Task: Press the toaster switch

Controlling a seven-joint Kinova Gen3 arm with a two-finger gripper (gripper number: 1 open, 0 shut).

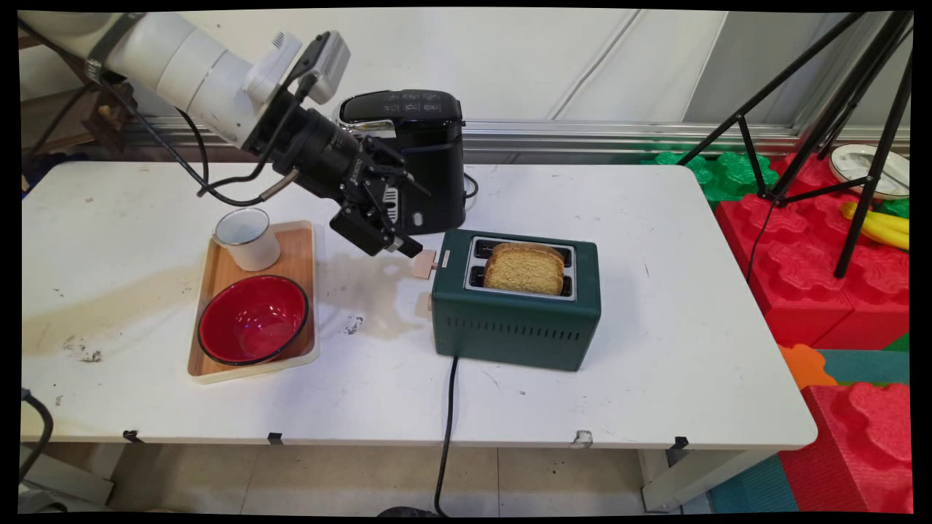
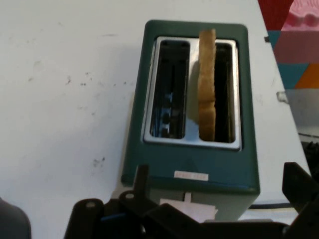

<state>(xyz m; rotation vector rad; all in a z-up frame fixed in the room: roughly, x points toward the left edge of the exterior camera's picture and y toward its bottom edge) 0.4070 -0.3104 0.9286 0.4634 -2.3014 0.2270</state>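
Observation:
A dark green two-slot toaster (image 1: 517, 327) stands mid-table. One slice of brown bread (image 1: 524, 268) stands up out of its slot nearer the table's front. At its left end sticks out a pale lever (image 1: 424, 264). My gripper (image 1: 408, 249) hangs just above and left of that lever, fingers open and holding nothing. In the hand view the toaster (image 2: 194, 164) lies straight ahead with the bread (image 2: 207, 84) in the right-hand slot. There the lever (image 2: 192, 209) sits low between the spread fingers of the gripper (image 2: 218, 174).
A black coffee machine (image 1: 422, 160) stands right behind the gripper. To the left, a wooden tray (image 1: 298, 255) carries a white mug (image 1: 247, 239) and a red bowl (image 1: 253, 319). The toaster's cord (image 1: 448, 407) runs off the front edge. Tripod legs (image 1: 837, 109) and red foam blocks (image 1: 837, 291) stand to the right.

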